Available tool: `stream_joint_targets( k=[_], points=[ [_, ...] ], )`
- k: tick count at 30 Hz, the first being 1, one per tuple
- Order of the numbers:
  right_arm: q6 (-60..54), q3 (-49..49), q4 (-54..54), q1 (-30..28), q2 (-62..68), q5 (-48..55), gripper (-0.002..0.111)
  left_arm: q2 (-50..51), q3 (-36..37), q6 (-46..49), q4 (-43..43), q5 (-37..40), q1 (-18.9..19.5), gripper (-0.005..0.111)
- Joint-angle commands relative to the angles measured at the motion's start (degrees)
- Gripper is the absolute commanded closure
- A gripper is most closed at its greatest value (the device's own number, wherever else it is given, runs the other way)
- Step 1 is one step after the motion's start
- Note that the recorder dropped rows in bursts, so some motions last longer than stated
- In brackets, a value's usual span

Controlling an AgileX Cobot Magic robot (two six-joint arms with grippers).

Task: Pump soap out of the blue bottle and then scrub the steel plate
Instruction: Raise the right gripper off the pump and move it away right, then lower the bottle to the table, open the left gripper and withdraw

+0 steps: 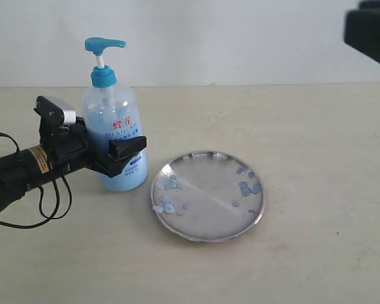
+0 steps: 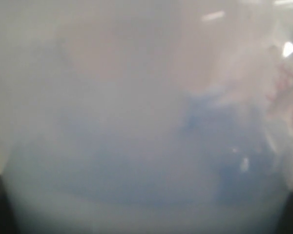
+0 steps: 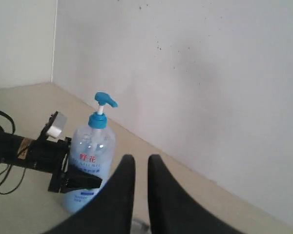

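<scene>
Since each item is single, the count is short: one blue bottle (image 1: 113, 120), one steel plate (image 1: 209, 215), two grippers, one table (image 1: 316, 247). On the plate the soap (image 1: 170, 186) sits in two loose clusters of small pale-blue blobs. One cluster is by the rim nearest the bottle, one toward the right side in the exterior view; the blobs are too small and merged for an exact count.

The bottle stands upright on the table, just beside the plate's rim, to its left in the exterior view. It has one bright blue pump head (image 1: 104, 44), spout pointing right, with white stem showing above the blue collar. Its label (image 1: 123, 126) carries two red characters, apparently 蜂花. A line of Latin letters under them is too small to read, and a blue panel lower down is partly covered.

The left gripper (image 1: 121, 152) is clamped on the bottle's lower body: one black finger lies across the front of the label, the other is hidden behind. The left wrist view is only blurred pale-blue bottle filling the lens. One black cable (image 1: 47, 206) loops under that arm.

The right gripper (image 3: 140, 168) hangs high above the scene. Its two dark fingers are parted by a narrow slit, with nothing between them and touching nothing. The bottle and the left arm lie below it, white wall (image 3: 210, 87) behind.
</scene>
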Motion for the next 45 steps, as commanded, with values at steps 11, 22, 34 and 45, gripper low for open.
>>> stream_joint_targets(
  k=[11,22,34,45],
  points=[
    [28.1,33.2,-0.1,0.0,-11.4,-4.3,0.109,0.5,0.5,4.6,-0.2,4.7,-0.1,0.032],
    [29.1,33.2,-0.1,0.0,-11.4,-3.6,0.109,0.5,0.5,4.4,-1.0,6.7,-0.1,-0.003],
    [29.1,33.2,-0.1,0.0,-11.4,-3.0,0.109,0.5,0.5,4.8,-0.9,5.3,-0.1,-0.003],
    [29.3,33.2,-0.1,0.0,-11.4,-3.0,0.109,0.5,-0.1,4.1,-3.3,4.1,-0.1,-0.003]
  ],
)
